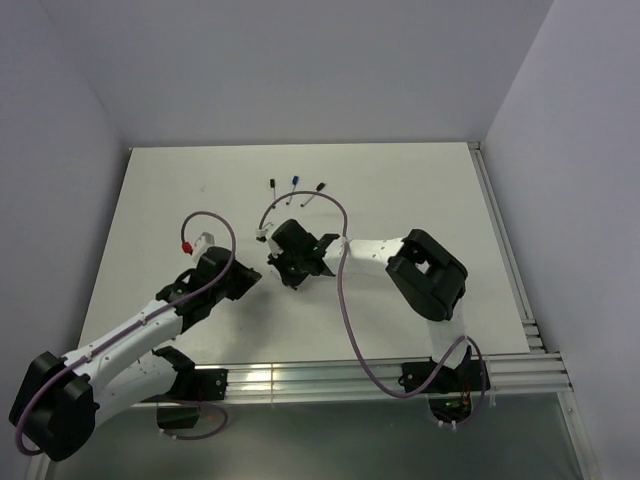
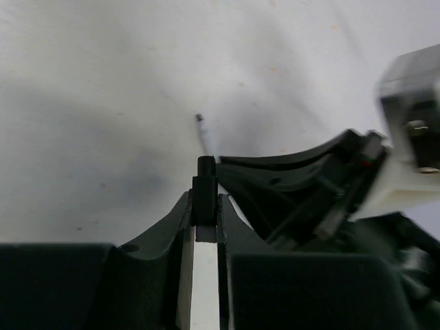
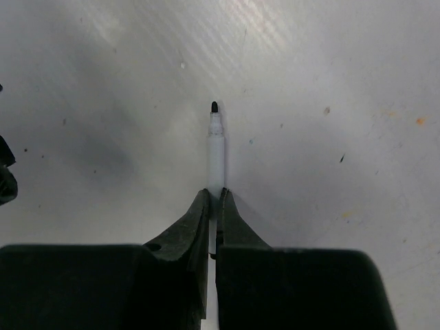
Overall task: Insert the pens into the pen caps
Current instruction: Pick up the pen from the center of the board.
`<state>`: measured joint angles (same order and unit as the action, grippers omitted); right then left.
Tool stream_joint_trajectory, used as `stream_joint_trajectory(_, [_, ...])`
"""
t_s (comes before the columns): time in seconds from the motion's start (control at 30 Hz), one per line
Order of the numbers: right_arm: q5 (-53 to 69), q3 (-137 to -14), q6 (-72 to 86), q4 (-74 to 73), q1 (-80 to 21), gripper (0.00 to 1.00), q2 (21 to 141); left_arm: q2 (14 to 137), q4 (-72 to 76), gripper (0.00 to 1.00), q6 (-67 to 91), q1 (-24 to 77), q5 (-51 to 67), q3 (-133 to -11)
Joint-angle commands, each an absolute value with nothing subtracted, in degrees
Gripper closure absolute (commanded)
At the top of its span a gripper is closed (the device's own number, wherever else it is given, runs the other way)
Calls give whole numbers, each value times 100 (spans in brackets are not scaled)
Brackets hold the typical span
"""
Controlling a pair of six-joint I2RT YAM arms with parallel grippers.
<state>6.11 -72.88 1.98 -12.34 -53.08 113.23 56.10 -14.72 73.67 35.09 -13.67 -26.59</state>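
1. At the table's left, in the left gripper [image 2: 206, 203]: a black pen cap [image 2: 205, 180], pinched between near-closed jaws, poking toward 12 o'clock in the wrist view.
2. Just past the cap at 12 o'clock, apart: the pen [image 2: 205, 134], tip at 11 o'clock, barrel slanting back toward 5.
3. Nearby at 3 o'clock from above, the right gripper [image 3: 214, 206]: clamped tight on that white barrel, long axis across the fingers.
4. Likely need: tip and cap brought onto one line.
5. Beneath: matte white table [image 1: 430, 190]; loose pens [image 1: 294, 185] at 12 o'clock, well apart.
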Motion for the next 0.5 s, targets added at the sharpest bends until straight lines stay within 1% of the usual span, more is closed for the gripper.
stream_joint_trajectory(0.0, [791, -6891, 789, -1424, -5388, 100, 10829, 5318, -546, 100, 6698, 3218, -181, -2735])
stream_joint_trajectory(0.13, [958, -6426, 1195, -1222, -5300, 100, 10311, 5045, 918, 100, 6706, 2734, 1053, -2242])
stream_joint_trajectory(0.27, [1116, -6109, 1494, -958, -5151, 100, 9775, 4922, 1738, 100, 6820, 2356, 1862, -1969])
stream_joint_trajectory(0.37, [1458, -5968, 1634, -818, -4949, 100, 9520, 4887, 2037, 100, 6890, 2145, 2232, -1986])
stream_joint_trajectory(0.47, [1635, -5898, 1740, -756, -4782, 100, 9405, 4939, 1960, 100, 6900, 2013, 2495, -2100])
